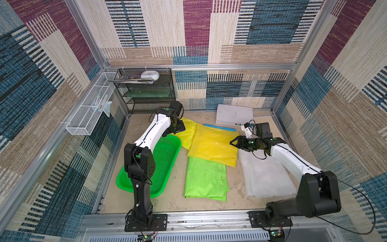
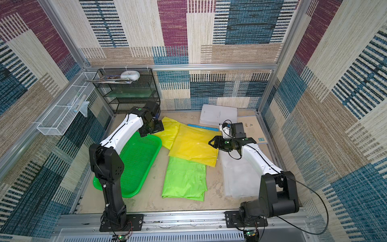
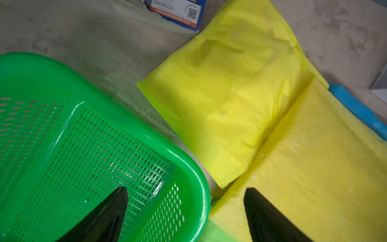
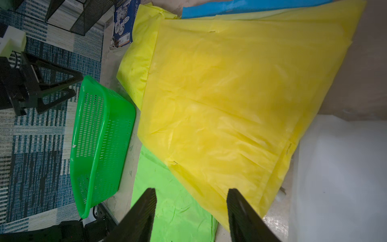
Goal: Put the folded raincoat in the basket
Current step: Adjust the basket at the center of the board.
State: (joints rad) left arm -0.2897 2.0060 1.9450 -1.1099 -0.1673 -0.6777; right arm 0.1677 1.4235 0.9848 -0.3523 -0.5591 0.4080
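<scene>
basket: glossy green plastic (perforated) | yellow raincoat: thin creased plastic film, faint sheen | tabletop: matt, blotchy

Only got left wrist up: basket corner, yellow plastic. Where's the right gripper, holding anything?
Observer: Right gripper hovers at the right edge of the big yellow raincoat, jaws open, empty.
Operator: Other folded stuff I can't see?
Observer: A translucent white folded sheet lies under the right arm, beside the yellow one.
Operator: Rest of the basket?
Observer: Nothing in what shows of the basket; the left arm hides a strip.
</scene>
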